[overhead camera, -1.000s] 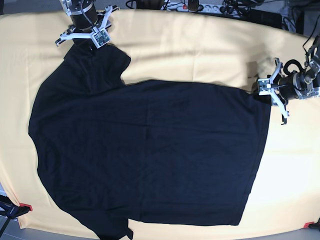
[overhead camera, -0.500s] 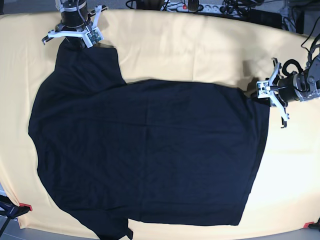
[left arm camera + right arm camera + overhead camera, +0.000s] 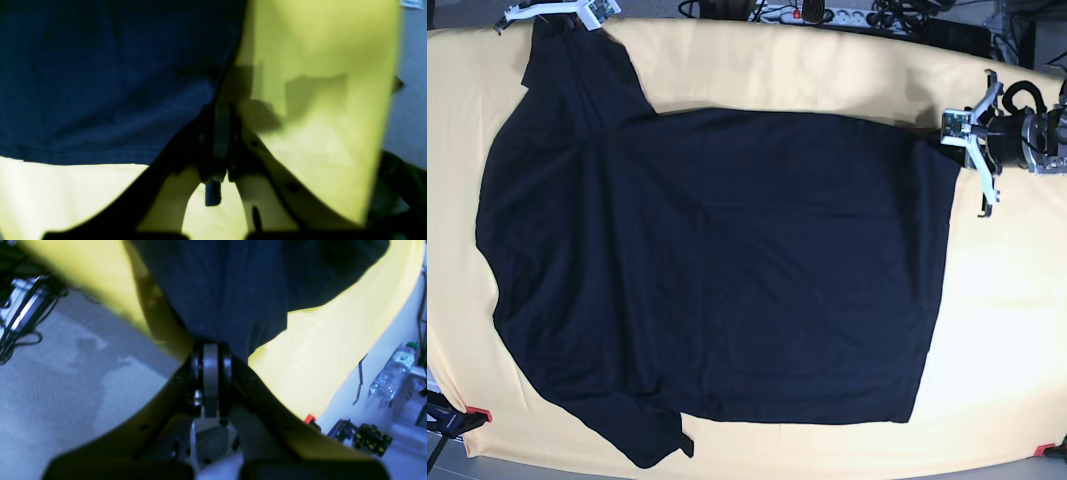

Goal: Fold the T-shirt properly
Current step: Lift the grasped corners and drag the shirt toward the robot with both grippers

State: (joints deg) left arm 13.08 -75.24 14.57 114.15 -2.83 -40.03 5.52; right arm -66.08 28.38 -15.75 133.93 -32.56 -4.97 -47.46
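Your right claw (image 3: 210,353) pinches the T-shirt (image 3: 717,270) sleeve; your left claw (image 3: 222,110) clamps its hem corner, shirt spread across the yellow counter (image 3: 807,70).

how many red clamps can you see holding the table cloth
2 in the base view: one red clamp at the near left edge of the table cloth, another red clamp at the near right. Others along the far edge may be hidden.

Desk draped in pale yellow cloth (image 3: 757,60). Grey textured floor (image 3: 66,380) below its edge. White power strip (image 3: 852,14) among dark cables behind. Clear plastic water bottle (image 3: 393,376) beside a pale wall.
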